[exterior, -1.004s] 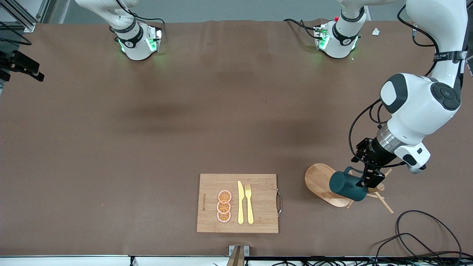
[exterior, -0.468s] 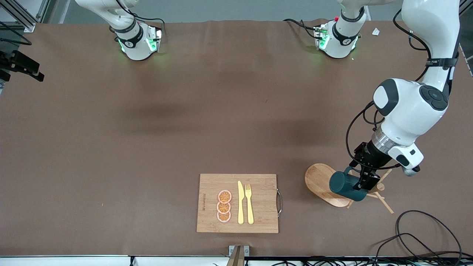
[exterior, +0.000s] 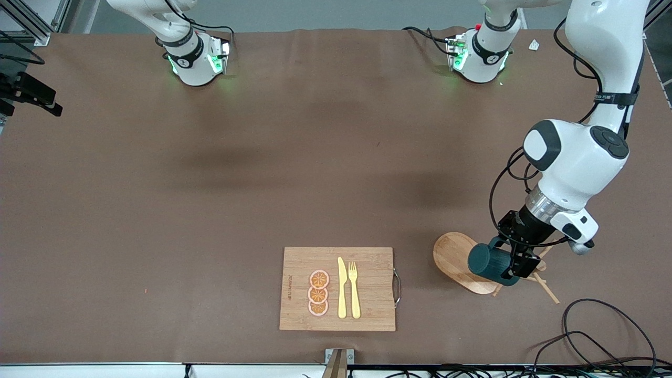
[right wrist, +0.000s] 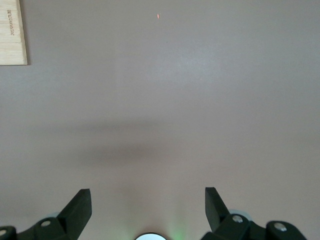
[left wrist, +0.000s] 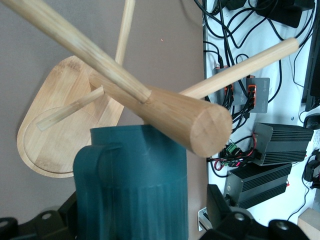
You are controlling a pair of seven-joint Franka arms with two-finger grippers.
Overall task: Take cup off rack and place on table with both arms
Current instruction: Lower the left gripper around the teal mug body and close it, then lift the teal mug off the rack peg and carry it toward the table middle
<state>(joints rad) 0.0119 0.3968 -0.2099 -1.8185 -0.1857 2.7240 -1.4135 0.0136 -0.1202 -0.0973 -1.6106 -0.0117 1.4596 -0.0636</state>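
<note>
Left gripper [exterior: 517, 260] at the cup [exterior: 491, 264] on the rack [exterior: 462, 260]

The brown table [exterior: 210, 184] fills the view, with cables at 5 o'clock. The left arm bends down over the rack, its fingers spread wide either side of the cup, which hangs on a peg. The right gripper [right wrist: 147, 210], wide open, waits at the table's far left edge, well away from the cutting board [exterior: 338, 289]. Fingertip contact is hidden.

**Wood, matt teal and brown cover**

The rack [left wrist: 170, 107] is pale, smooth wood with visible grain. The cup [left wrist: 137, 187] looks matt dark teal, finely ribbed low down. The table [exterior: 210, 184] wears a matt brown covering. The board [exterior: 367, 268] is light, streaked wood with a metal handle.
</note>
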